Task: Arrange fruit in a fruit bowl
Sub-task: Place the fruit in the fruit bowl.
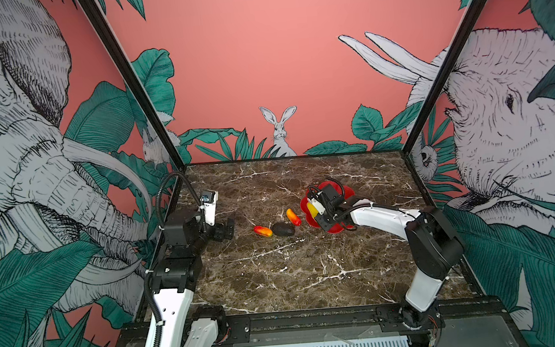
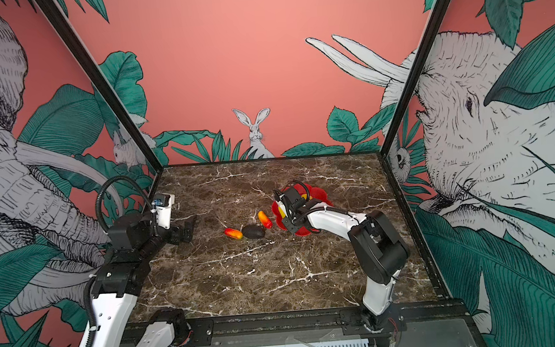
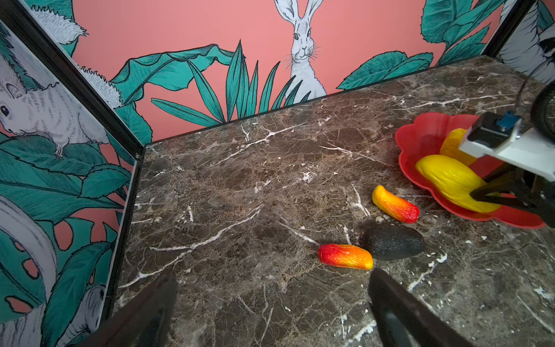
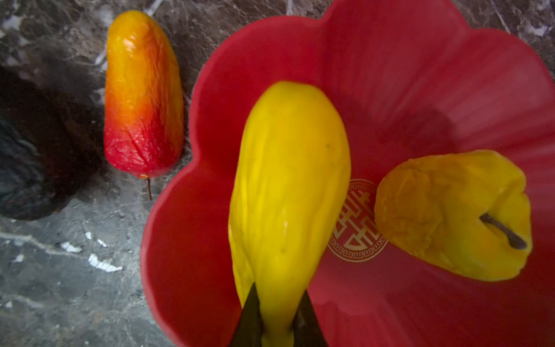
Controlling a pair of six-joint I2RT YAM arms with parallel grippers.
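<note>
A: What surrounds the work area?

B: A dark marble bench boxed in by mural panels: a pink far wall with a white rabbit and green leaves, and an elephant and a rhino-like animal on the side panels. Black frame posts run up at the far corners.

A: And the arms?

B: The right arm reaches in from the near right and hangs over the near part of the fruit bowl, hiding much of it in both top views. The left arm sits at the left edge, well apart from everything.

A: The bowl itself?

B: It lies right of centre, a red flower-shaped dish with a gold mark in its middle. The round yellow fruit with a dark stem lies inside, just beside that mark. The long yellow fruit stretches over the bowl's left part.

A: Is anything gripping it?

B: Yes, the right claw is clamped on the narrow end of the long yellow fruit. The left claw stands wide over bare marble, gripping nothing.

A: What lies outside the bowl?

B: Three pieces on the bench to its left. The black oval sits in the middle, touching a red-orange oblong on its left. The other red-orange oblong lies just beside the bowl's rim.
</note>
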